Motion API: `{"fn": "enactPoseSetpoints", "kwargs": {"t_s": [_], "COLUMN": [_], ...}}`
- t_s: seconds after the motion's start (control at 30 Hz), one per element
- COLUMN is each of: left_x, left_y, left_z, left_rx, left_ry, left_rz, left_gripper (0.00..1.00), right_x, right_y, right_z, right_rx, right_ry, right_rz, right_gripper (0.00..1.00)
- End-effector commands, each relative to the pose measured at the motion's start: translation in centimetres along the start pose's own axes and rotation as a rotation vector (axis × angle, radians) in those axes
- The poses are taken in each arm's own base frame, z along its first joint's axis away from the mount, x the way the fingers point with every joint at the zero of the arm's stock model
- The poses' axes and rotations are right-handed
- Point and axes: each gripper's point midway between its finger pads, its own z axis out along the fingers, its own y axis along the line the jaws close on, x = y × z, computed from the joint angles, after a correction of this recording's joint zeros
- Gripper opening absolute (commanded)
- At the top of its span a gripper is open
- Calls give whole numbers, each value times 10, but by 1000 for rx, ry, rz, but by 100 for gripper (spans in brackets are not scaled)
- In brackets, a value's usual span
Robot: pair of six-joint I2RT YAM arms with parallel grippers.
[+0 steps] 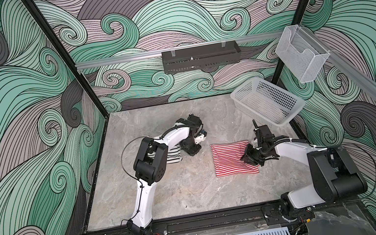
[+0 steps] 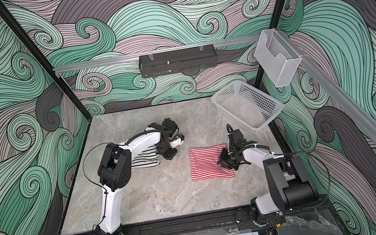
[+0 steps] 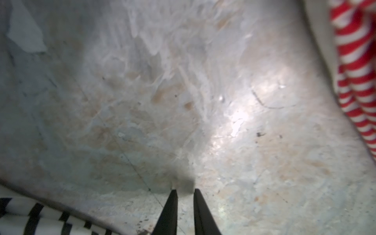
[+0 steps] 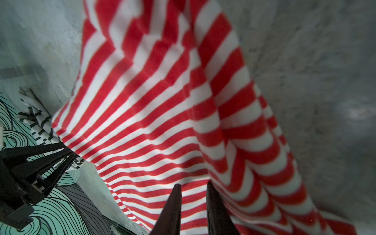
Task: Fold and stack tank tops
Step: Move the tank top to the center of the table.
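Observation:
The red-and-white tank top (image 1: 227,160) (image 2: 205,164) lies folded into a rough square right of the table's middle. My right gripper (image 1: 248,158) (image 4: 193,186) is low over its right edge. The jaws stand narrowly open, with striped cloth showing through the gap and a raised fold against one finger (image 4: 215,205). The black-and-white tank top (image 1: 174,156) (image 2: 145,160) lies left of centre, mostly hidden under my left arm. My left gripper (image 1: 192,151) (image 3: 185,191) hovers over bare table just right of it, narrowly open and empty.
A white perforated basket (image 1: 267,102) (image 2: 247,105) leans at the back right corner, close behind my right arm. A black tray (image 1: 200,56) and a clear holder (image 1: 300,52) hang on the wall rails. Marble tabletop (image 1: 182,196) shows in front of both tops.

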Motion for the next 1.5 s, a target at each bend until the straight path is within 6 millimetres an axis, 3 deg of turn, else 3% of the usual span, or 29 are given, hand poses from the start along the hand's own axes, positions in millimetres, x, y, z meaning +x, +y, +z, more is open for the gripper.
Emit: {"fn": "enactPoseSetpoints", "kwargs": {"t_s": [0.0, 0.1, 0.2, 0.43, 0.5, 0.6, 0.77, 1.0, 1.27, 1.4, 1.47], "left_x": [3, 16, 42, 115, 126, 128, 115, 97, 59, 54, 62], "left_y": [11, 28, 51, 102, 113, 116, 106, 53, 10, -6, -15], "left_z": [-34, -53, -59, -44, -35, -22, -3, 19, 11, 11, 15], "left_rx": [-41, -128, -216, -277, -301, -301, -237, -165, -43, -9, 7], "left_ry": [-35, -62, -38, 56, 78, 95, 103, 148, 108, 125, 169], "left_rz": [-26, -41, -82, -200, -210, -204, -189, -47, -33, 19, 61], "left_gripper": [20, 21, 21, 21, 21, 21, 21, 21, 21, 21, 21], "right_x": [3, 7, 11, 15, 15, 14, 18, 19, 18, 16, 14], "right_y": [20, 28, 31, 36, 38, 42, 39, 18, 5, 0, -3], "right_z": [-21, -34, -38, -34, -31, -27, -24, -26, -25, -30, -39], "right_rx": [-67, -89, -94, -97, -102, -103, -85, -35, -7, -5, 0], "right_ry": [-22, -35, -24, -8, -5, -1, 5, -20, -22, -38, -59], "right_rz": [-71, -90, -107, -131, -132, -137, -133, -80, -42, -21, -9], "right_gripper": [27, 29, 32, 36, 36, 36, 36, 36, 36, 37, 49]}}
